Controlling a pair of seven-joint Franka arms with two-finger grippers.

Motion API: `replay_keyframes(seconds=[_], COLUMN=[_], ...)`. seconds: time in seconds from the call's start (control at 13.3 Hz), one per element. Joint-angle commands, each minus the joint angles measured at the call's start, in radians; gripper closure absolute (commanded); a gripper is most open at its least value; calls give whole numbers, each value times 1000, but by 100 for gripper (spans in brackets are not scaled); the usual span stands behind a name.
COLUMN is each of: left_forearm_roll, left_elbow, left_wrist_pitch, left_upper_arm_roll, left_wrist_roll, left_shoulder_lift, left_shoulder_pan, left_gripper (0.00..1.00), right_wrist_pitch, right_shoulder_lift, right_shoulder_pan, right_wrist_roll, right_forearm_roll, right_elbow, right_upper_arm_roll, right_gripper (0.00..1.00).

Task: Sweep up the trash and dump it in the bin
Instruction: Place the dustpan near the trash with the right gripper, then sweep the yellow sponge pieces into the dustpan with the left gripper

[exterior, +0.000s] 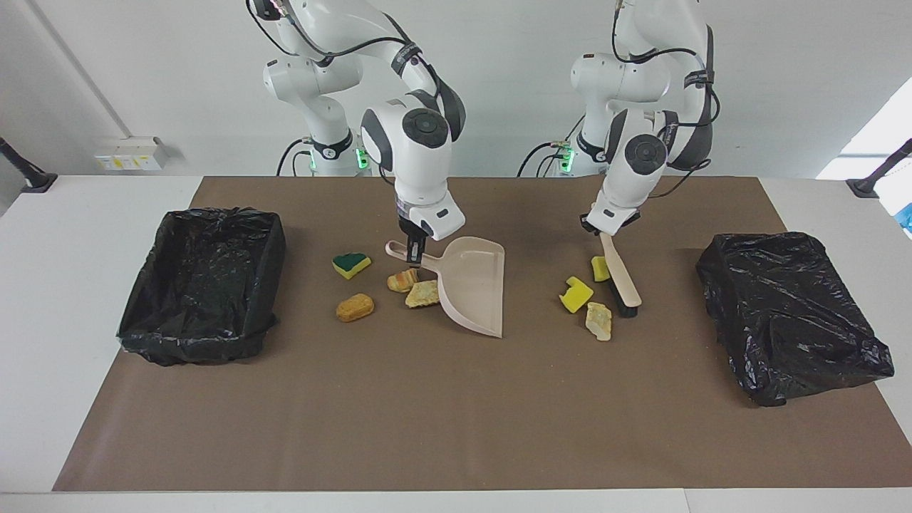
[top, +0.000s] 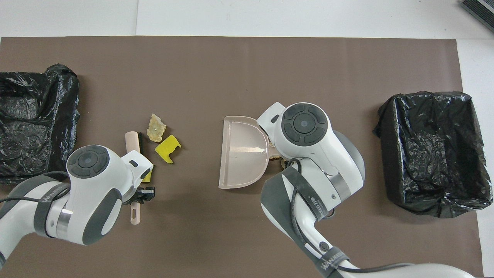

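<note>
White wall backs your brown-matted desk (exterior: 427, 427). Your right end effector (exterior: 413, 251) is clamped on the dustpan (exterior: 474, 285) handle, pan beside four trash scraps (exterior: 385, 281). Your left end effector (exterior: 602, 229) grips the brush (exterior: 621, 274), bristles beside three trash scraps (exterior: 588, 299) at the left arm's end. Arm strap reads "WANVEED" (top: 332, 260), partly legible. Black-lined bins (exterior: 203, 285) sit at both desk ends.

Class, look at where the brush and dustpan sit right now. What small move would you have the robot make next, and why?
Probably a short sweep by the left claw: drag the brush toward the dustpan. The brush bristles rest on the mat beside three scraps, and the right claw holds the dustpan tipped on edge, its open mouth facing them. Four other scraps lie at the pan's back.
</note>
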Motion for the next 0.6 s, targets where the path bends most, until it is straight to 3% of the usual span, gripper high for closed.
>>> replay_keyframes(seconds=[0.0,0.38,0.53], left_forearm_roll=[-31,-166,-229], left_elbow=[-4,22,63], left_wrist_pitch=[54,114,120], left_upper_arm_roll=[13,13,15], left_wrist_roll=[0,0,0], left_shoulder_lift=[7,21,42], left_shoulder_pan=[-72,-217,-285], left_gripper=[100,100,100], right_wrist_pitch=[66,102,125], right_shoulder_lift=[19,42,62], right_shoulder_pan=[-7,-1,13], right_wrist_roll=[-52,18,29], right_forearm_roll=[19,22,78], right_elbow=[-33,-36,-37], right_upper_arm_roll=[13,16,16], right_gripper=[100,100,100])
